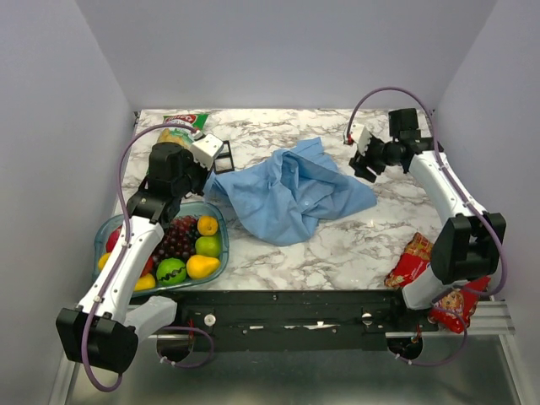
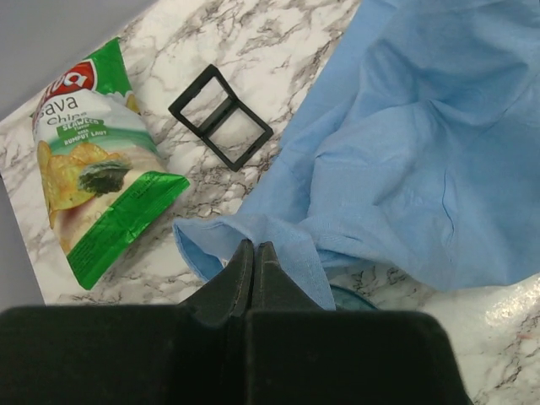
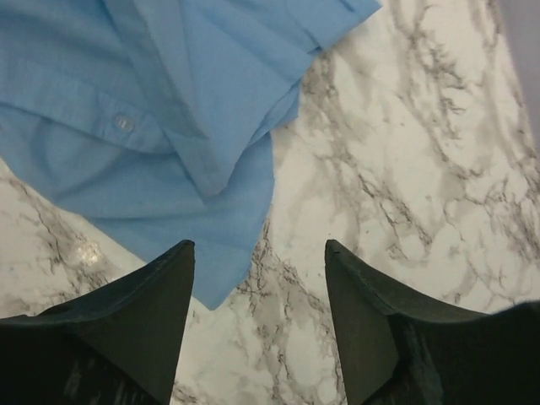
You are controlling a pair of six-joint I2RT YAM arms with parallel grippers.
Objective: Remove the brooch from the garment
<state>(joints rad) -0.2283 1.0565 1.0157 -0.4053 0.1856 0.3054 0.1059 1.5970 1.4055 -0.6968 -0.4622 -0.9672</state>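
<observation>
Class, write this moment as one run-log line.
left gripper: shut on shirt corner | right gripper: open near shirt | brooch: not visible

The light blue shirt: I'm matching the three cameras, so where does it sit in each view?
Top external: light blue thin-cloth shirt lies crumpled at the picture's centre.
Left wrist: it fills the right side, a fold at the shut left gripper.
Right wrist: upper left, its hem above the open right gripper.
Shared landmark: the white grey-veined marble tabletop.

**Bright, even light from above**

White patches of glare lie on the marble desk [image 3: 86,251] in both wrist views. The garment [image 1: 295,190] throws only soft shadows. Close to the lens, the black jaws look slightly blurred.
</observation>
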